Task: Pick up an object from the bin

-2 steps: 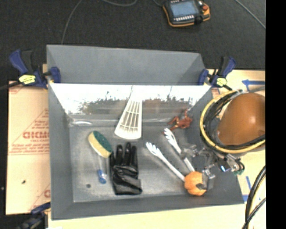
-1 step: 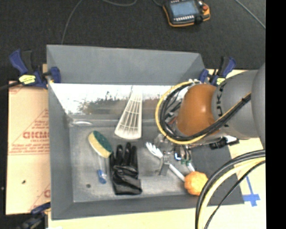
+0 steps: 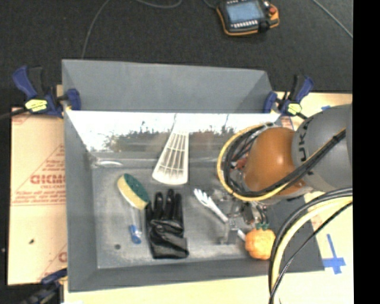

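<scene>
Camera view: tool (image 3: 230,228) beside orange fruit (image 3: 260,244)

A dark, finely speckled floor (image 3: 148,35) is seen beyond the far rim of the grey metal bin (image 3: 166,89). On it, past the bin's far right corner, a handheld controller (image 3: 246,16) with an orange casing and a pale screen is laid. A thin dark cable (image 3: 89,32) is run across the floor toward the bin's far left corner. Light is thrown back as a pale band (image 3: 119,127) along the bin's far wall.
</scene>
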Controlling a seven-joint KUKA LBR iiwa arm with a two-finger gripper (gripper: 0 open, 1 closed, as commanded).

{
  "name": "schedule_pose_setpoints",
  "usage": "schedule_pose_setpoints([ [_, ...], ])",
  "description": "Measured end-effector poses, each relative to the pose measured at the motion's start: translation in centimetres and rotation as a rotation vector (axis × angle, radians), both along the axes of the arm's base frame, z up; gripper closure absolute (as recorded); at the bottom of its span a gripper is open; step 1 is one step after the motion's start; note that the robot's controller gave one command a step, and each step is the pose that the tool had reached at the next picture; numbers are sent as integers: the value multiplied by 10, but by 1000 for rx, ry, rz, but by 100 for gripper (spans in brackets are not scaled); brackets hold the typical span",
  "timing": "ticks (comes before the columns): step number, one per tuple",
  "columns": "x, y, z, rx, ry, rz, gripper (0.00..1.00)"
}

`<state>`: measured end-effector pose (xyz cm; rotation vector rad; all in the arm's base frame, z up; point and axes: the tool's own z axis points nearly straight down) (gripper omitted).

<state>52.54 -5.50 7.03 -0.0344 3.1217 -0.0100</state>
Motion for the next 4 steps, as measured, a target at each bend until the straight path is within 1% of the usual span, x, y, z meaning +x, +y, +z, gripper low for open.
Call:
schedule_pose_setpoints([
  [1, 30, 18, 1, 10, -1, -243, 100],
  [2, 30, 18, 1, 10, -1, -243, 100],
  [3, 29, 18, 17, 10, 2, -241, 100],
  [4, 27, 18, 54, 10, 7, -239, 100],
])
